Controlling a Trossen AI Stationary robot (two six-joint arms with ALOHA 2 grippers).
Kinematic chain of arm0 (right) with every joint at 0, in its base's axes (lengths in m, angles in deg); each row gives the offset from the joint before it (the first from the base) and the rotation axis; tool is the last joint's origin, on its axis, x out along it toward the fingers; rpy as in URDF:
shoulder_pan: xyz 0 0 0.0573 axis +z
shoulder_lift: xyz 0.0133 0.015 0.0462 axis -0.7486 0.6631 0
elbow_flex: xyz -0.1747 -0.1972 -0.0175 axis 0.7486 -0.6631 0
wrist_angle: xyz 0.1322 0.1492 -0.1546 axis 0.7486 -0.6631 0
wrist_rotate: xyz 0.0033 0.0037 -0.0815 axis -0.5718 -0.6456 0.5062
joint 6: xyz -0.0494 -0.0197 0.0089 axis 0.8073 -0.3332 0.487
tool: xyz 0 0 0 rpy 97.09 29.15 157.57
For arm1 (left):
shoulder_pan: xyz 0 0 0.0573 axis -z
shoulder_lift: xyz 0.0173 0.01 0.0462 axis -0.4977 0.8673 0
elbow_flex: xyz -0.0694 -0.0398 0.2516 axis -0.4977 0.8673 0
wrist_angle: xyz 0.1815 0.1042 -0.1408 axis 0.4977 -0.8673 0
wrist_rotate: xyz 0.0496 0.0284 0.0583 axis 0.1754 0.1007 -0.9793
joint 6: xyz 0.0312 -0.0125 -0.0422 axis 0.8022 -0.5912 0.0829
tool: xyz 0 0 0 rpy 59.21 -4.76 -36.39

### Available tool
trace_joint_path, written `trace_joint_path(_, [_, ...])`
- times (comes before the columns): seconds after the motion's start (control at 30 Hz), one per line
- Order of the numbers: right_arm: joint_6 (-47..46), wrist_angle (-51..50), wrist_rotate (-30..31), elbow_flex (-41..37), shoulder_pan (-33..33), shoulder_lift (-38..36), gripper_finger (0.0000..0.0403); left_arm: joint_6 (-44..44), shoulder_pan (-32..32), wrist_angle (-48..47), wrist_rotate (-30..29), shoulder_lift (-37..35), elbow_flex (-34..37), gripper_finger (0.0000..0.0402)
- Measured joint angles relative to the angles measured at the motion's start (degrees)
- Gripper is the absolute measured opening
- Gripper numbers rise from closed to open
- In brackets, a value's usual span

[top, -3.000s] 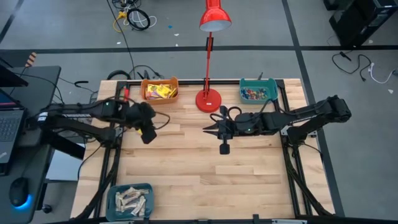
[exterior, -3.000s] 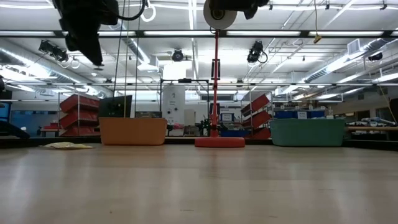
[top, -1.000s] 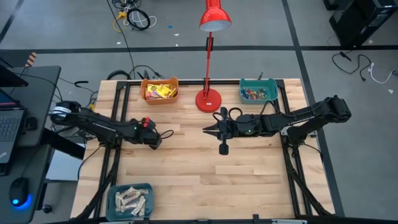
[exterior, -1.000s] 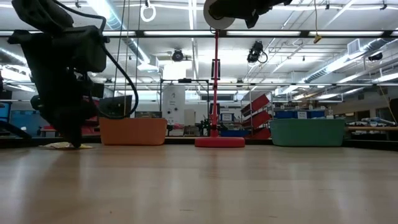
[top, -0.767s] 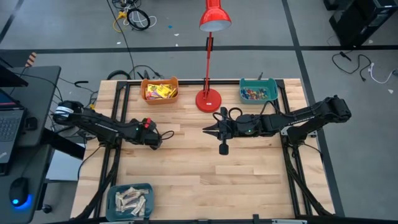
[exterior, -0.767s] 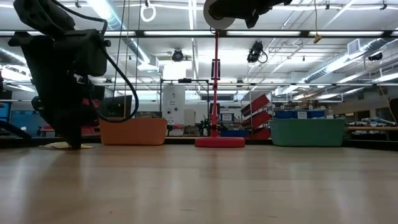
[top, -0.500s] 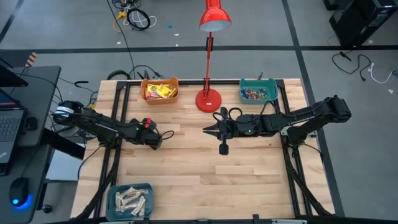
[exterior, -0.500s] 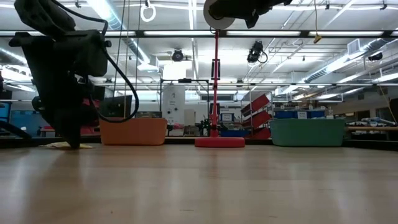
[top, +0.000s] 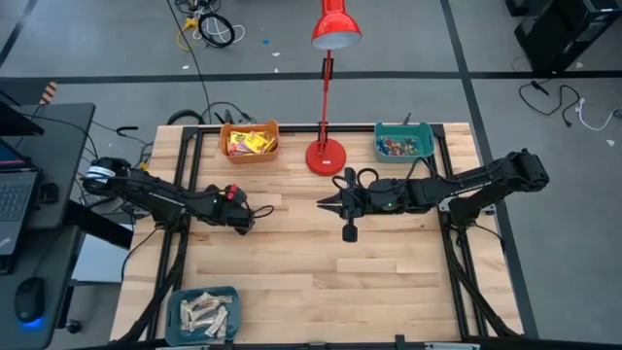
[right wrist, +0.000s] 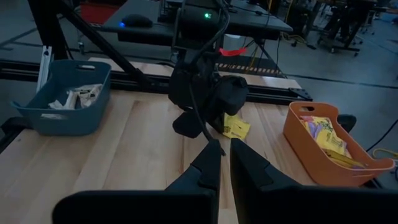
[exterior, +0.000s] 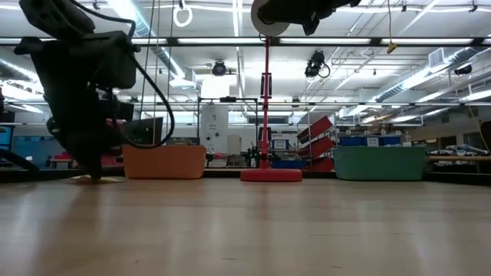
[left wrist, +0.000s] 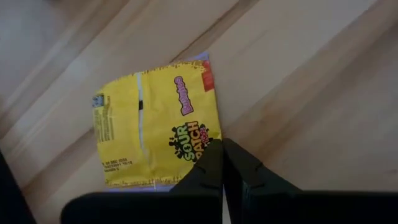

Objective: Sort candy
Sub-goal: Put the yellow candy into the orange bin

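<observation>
A yellow square candy packet with dark print lies flat on the wooden table near its left edge. My left gripper points steeply down at it, shut at the packet's edge; the right wrist view shows the same gripper with the packet beside it. In the low view the gripper reaches down to the tabletop. My right gripper hangs shut above the table's middle, holding nothing and pointing toward the left arm. My left gripper has its shut fingertips on the packet's edge, beside the dark print and near a corner. They come from above, slanting down. The fingers hide whether a layer is caught between them. The packet lies flat on the table.
An orange bin with yellow packets stands at the far left. A teal bin with small coloured pieces stands at the far right. A red desk lamp rises between them. A blue bin of beige bars sits at the near left corner.
My left gripper has come down to the yellow packet and shut its fingers there. In the low view less of the packet shows beside the fingers than before. The packet is still on the table.
</observation>
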State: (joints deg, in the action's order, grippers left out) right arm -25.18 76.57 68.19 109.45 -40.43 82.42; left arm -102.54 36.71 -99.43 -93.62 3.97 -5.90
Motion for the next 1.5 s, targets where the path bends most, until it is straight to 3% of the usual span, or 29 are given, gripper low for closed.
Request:
trace_joint_path(0.3, [0.0,-0.2,0.0,0.0,0.0,0.0,0.0023,7.5,1.3,-0.1,-1.3,-2.5,-6.0,0.0001])
trace_joint_path(0.53, [0.0,-0.5,0.0,0.0,0.0,0.0,0.0023,13.0,4.3,0.6,-3.0,-9.6,-10.3,0.0])
trace_joint_path(0.83, [0.0,-0.7,0.0,0.0,0.0,0.0,0.0023,18.9,6.8,8.5,-3.1,-17.2,-10.5,0.0])
trace_joint_path(0.93, [0.0,-0.9,0.0,0.0,0.0,0.0,0.0023,19.9,7.3,9.0,-2.2,-17.5,-10.5,0.0])
trace_joint_path(1.13, [0.0,-1.0,0.0,0.0,0.0,0.0,0.0023,28.0,8.4,12.2,8.4,-15.0,-9.7,0.0004])
trace_joint_path(1.33, [-0.2,-1.0,0.0,0.0,0.0,0.0,0.0023,28.6,7.5,22.1,5.8,-10.1,-7.3,0.0024])
trace_joint_path(1.5, [-0.2,-1.1,0.0,0.0,0.0,0.0,0.0023,31.8,4.5,24.5,5.2,-6.5,-7.2,0.0051])
